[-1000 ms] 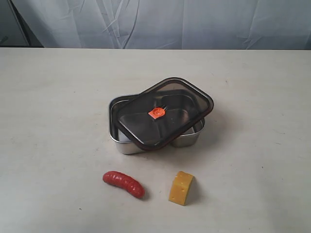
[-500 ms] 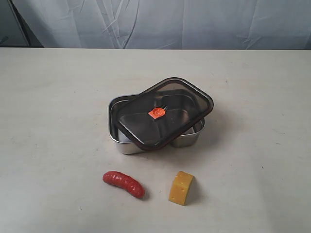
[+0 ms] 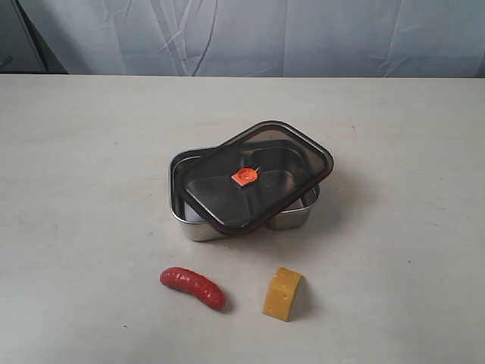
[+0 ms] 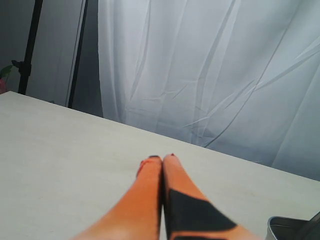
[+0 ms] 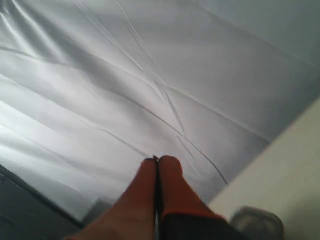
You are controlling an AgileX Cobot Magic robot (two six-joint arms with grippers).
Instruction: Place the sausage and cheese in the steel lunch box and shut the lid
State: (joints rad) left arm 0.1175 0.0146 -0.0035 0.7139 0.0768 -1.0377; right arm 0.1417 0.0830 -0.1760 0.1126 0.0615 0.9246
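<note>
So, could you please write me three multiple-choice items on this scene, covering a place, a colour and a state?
1. In the exterior view, relative to the sausage, the cheese lies: A) to its left B) to its right C) on top of it
2. The valve at the centre of the lid is: A) orange B) green C) blue
3. On the steel lunch box, the lid is: A) sealed square B) resting askew C) absent

Answers: 1 B, the cheese sits further right; 2 A, an orange disc shows mid-lid; 3 B, the lid's corners overhang the rim.
</note>
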